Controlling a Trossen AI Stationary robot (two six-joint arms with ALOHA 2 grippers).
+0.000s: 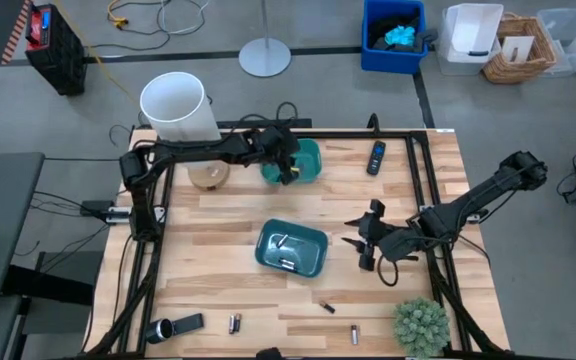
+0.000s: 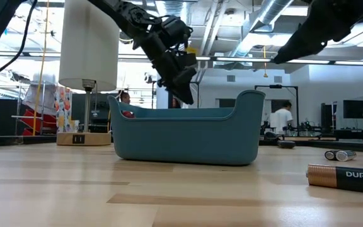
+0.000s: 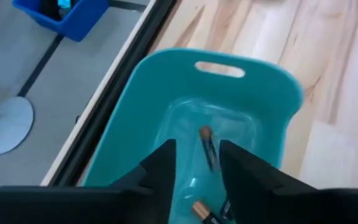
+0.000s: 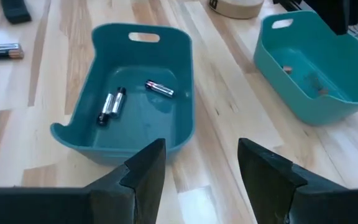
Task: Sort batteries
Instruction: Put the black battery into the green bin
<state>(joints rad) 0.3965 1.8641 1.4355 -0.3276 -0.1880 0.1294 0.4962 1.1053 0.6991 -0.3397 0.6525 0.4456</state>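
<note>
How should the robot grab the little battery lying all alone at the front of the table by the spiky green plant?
Grip that battery across the middle of its round body, coming straight down from above. It lies flat on the bare table with nothing touching it, so fingers fit on both long sides. The open right gripper looks nearer.

Only readable text: "DURACE", cut off at the frame edge, on the copper-and-black battery [image 2: 348, 176] lying on the table [image 2: 106, 195].
</note>
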